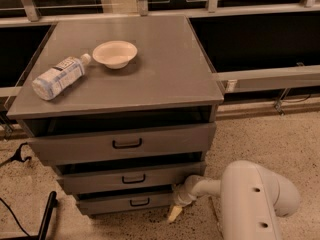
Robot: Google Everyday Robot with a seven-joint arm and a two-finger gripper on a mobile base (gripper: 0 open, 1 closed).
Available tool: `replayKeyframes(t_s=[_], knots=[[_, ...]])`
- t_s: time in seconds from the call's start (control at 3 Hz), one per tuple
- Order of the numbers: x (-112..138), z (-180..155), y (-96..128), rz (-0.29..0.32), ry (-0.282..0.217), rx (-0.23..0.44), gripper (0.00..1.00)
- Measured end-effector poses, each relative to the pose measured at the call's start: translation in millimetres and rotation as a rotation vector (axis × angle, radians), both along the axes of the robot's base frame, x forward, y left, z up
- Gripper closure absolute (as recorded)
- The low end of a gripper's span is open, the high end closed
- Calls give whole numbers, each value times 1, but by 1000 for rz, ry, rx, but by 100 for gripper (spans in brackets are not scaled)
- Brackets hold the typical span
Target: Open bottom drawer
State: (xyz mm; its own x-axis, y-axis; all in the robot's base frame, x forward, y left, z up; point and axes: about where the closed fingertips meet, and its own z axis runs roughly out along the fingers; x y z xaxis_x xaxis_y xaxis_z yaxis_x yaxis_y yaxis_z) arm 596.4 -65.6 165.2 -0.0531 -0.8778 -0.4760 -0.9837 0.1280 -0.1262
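Although the grey cabinet (165, 69) fills the view, the white arm (252, 201) enters low from the right. Bottom drawer (107, 204): lowest of three. On top: bottle (57, 77) lying, bowl (115, 53) upright. Gripper (176, 210): at that drawer's right front corner; whether open or closed cannot be told.

Dark windows (250, 39) are running behind the grey cabinet (165, 69) on speckled floor (265, 134), the tool (175, 211) hanging low at its front.
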Motion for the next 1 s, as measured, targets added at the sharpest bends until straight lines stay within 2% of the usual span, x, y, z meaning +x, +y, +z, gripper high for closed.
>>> replayKeyframes(t_s=[0.67,1.0], knots=[[-13,-2,2,-26,95,-1,0],[-13,0,2,-27,96,-1,0]])
